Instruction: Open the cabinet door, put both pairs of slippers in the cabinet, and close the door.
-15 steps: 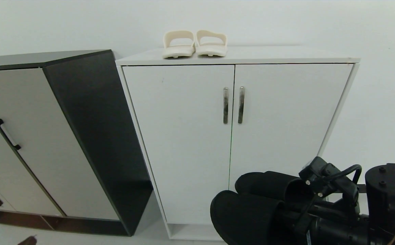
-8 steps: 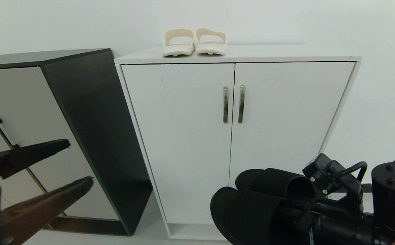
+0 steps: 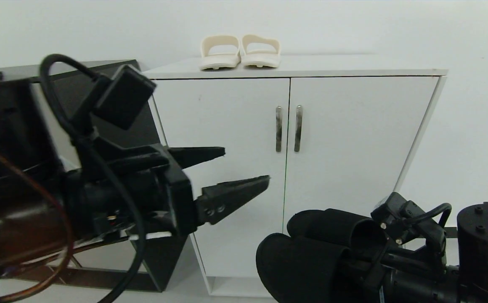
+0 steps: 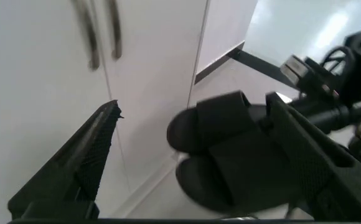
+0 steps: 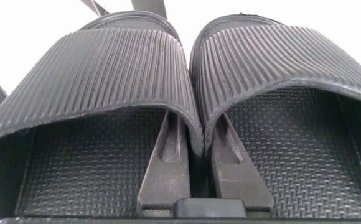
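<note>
Cabinet door (image 3: 227,113): was shut.
Black slippers (image 3: 311,252): were clamped by right end effector (image 5: 192,162).
Left end effector (image 3: 245,165): gaped wide before the door.

The left arm (image 3: 113,198) covers most of the dark cabinet (image 3: 164,265) and part of the left door (image 3: 235,109). The black slippers (image 3: 307,265) run off the bottom edge, hiding a lower corner of the right door (image 3: 353,134). Seen from the left wrist, the handles (image 4: 114,31) blur.

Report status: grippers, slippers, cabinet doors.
Left gripper open, before the left door. Right gripper shut on black slippers. Cream slippers atop cabinet, doors closed. Handles unobstructed.
</note>
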Tool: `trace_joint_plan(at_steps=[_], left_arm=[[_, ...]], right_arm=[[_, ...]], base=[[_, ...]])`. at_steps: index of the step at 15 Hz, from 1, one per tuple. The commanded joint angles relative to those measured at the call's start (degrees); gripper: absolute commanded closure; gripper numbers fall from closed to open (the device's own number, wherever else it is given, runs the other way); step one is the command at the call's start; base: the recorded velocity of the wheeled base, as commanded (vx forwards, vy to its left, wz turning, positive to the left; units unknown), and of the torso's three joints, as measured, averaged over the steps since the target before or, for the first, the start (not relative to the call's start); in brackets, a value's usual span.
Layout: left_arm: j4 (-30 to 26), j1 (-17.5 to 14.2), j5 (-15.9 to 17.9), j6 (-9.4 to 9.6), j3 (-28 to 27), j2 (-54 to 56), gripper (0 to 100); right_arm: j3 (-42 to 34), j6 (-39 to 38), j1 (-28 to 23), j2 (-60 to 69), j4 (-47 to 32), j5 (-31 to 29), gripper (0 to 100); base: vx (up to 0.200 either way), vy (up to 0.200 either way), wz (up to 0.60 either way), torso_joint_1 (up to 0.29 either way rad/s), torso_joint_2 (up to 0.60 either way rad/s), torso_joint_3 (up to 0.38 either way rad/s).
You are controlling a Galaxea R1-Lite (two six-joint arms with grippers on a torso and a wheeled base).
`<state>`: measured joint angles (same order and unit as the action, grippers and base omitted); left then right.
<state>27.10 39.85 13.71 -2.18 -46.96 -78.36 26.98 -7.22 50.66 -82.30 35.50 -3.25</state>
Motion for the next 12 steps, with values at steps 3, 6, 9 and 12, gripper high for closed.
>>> trace_joint_plan(at_steps=[3,6,9,12], left_arm=[[3.05,0.31,5.36,-0.45,-13.6,-18.05,0],[1.2,-1.71,10.89,-2.21,-23.62,-24.82,0],[-2.67,-4.61,19.16,-7.31,-31.79,-28.25,0],[-3.28,-3.82,17.93,-12.76,-37.5,-31.33,0]], right_arm=[[0.0,0.01,0.05,-0.23,0.01,-0.08,100],[-0.08,0.01,0.05,-0.14,0.01,-0.08,100],[-0.08,0.01,0.05,-0.14,0.01,-0.08,100],[-0.08,0.01,-0.04,0.38,0.01,-0.08,100]], base=[[0.0,0.0,0.0,0.0,0.0,0.0],[0.0,0.0,0.0,0.0,0.0,0.0],[0.0,0.0,0.0,0.0,0.0,0.0],[0.0,0.0,0.0,0.0,0.0,0.0]])
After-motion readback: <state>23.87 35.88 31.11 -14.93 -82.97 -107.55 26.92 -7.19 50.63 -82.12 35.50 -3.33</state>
